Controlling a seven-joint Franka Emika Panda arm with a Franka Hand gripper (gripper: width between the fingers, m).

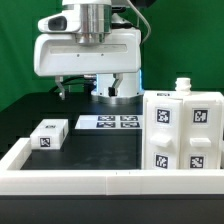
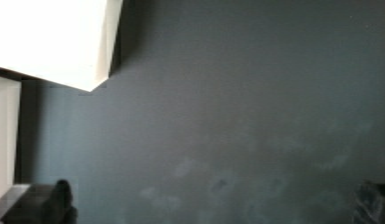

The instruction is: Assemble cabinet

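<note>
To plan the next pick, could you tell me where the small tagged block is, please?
The small block lies at the exterior view's left, beside the marker board, apart from the cabinet body.

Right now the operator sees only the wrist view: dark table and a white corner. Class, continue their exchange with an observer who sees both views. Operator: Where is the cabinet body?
Observer: The cabinet body stands upright at the exterior view's right, with its tagged face towards that camera.
Operator: Any loose parts?
Observer: One small tagged block lies at the exterior view's left, apart from the body.
Operator: What's between them?
Observer: The marker board lies flat between them, farther back.
</note>
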